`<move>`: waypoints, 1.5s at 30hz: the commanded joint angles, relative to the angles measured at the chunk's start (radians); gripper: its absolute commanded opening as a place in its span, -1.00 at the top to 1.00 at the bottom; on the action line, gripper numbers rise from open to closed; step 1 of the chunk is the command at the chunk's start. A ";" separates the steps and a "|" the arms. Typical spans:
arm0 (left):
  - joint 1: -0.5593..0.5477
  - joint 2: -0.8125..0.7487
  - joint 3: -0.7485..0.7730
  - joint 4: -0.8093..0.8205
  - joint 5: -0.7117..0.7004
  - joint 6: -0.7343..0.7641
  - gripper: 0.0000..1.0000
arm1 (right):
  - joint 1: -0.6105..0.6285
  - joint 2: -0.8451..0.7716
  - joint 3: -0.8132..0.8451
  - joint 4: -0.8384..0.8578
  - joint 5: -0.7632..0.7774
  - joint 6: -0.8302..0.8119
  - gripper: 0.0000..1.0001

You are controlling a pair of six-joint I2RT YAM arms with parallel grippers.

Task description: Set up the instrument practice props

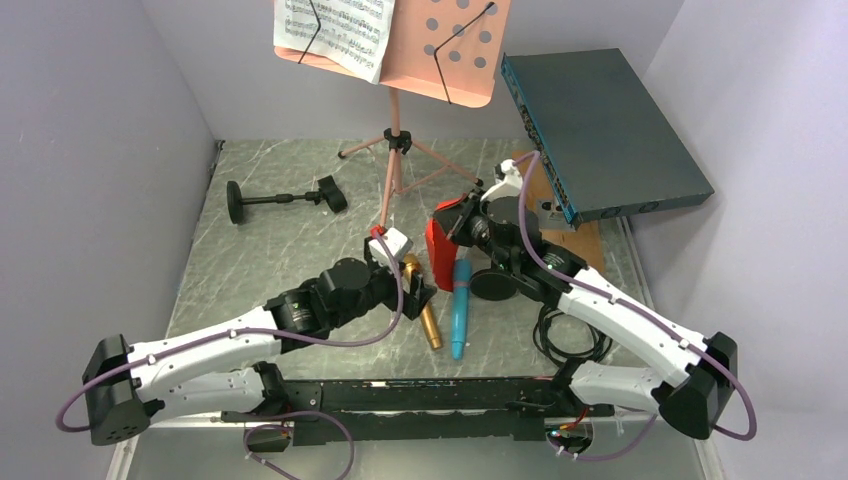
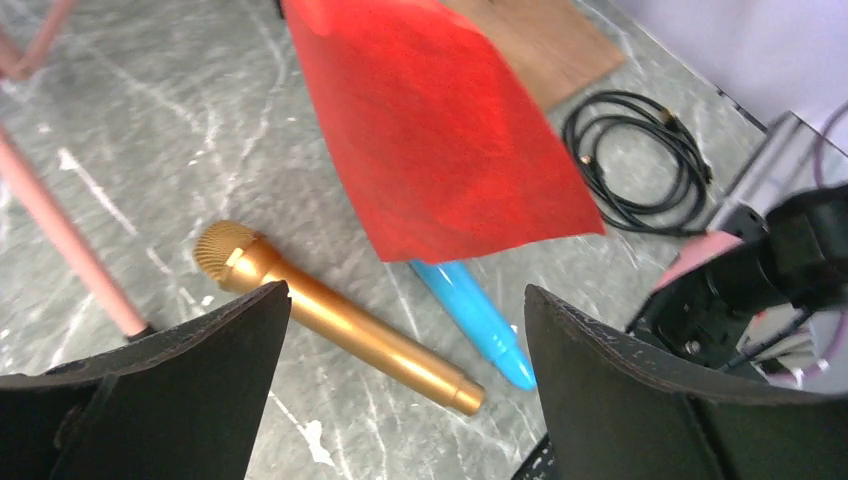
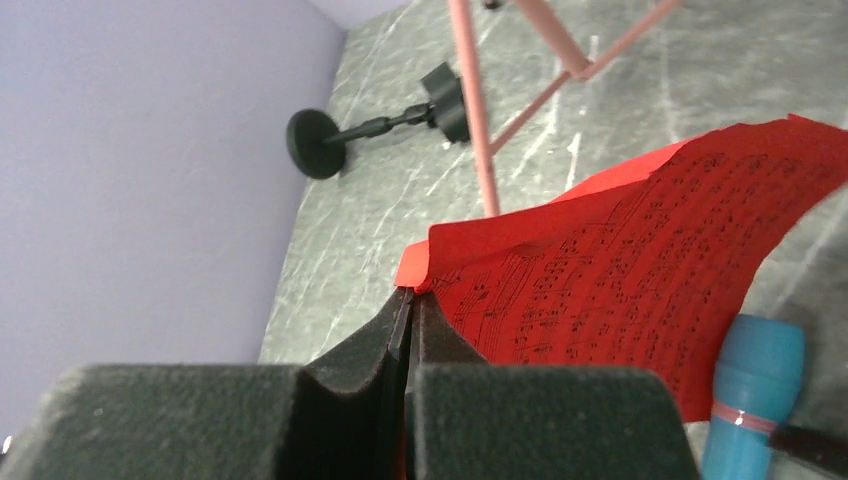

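The pink punched music desk (image 1: 462, 40) stands on tripod legs (image 1: 393, 150) at the back, with a white sheet-music page (image 1: 335, 30) on it. My right gripper (image 3: 408, 300) is shut on the edge of the red sheet-music page (image 3: 640, 270), held above the table; the page also shows from above (image 1: 440, 240) and in the left wrist view (image 2: 430, 120). The gold microphone (image 1: 424, 305) and the blue microphone (image 1: 460, 310) lie side by side on the table. My left gripper (image 2: 405, 320) is open above the gold microphone (image 2: 340, 320). One black pole (image 1: 280, 200) lies at the left; a second round base (image 1: 494, 285) sits under the right arm.
A dark-teal flat box (image 1: 605, 130) leans at the back right over a wooden board (image 1: 585, 240). A coiled black cable (image 1: 570, 335) lies by the right arm. Grey walls close in the left and back sides.
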 commanded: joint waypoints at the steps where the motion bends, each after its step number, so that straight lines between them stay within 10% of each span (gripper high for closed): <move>1: 0.019 -0.060 0.065 -0.091 -0.061 -0.057 -0.86 | 0.001 0.026 0.046 0.109 -0.134 -0.179 1.00; 13: 0.238 -0.288 0.233 -1.001 -0.079 -0.713 -0.99 | 0.165 0.090 -0.097 0.141 -0.385 -0.834 0.99; 20: 0.588 -0.066 0.327 -1.020 0.330 -0.648 -0.99 | 0.324 0.164 -0.098 0.074 -0.449 -0.910 0.77; 24: 0.651 -0.093 0.294 -0.940 0.294 -0.624 -0.99 | 0.331 0.148 -0.157 0.103 -0.535 -0.780 -0.41; 28: 0.723 -0.042 0.272 -0.867 0.380 -0.559 -0.99 | 0.320 0.118 -0.184 0.109 -0.423 -0.624 -0.82; 34: 0.753 0.030 0.208 -0.711 0.612 -0.394 -0.99 | 0.266 0.020 -0.267 0.087 -0.391 -0.490 -0.92; 45: 0.792 0.214 0.172 -0.661 0.593 -0.319 -0.99 | 0.092 -0.086 -0.431 0.185 -0.469 -0.356 -0.96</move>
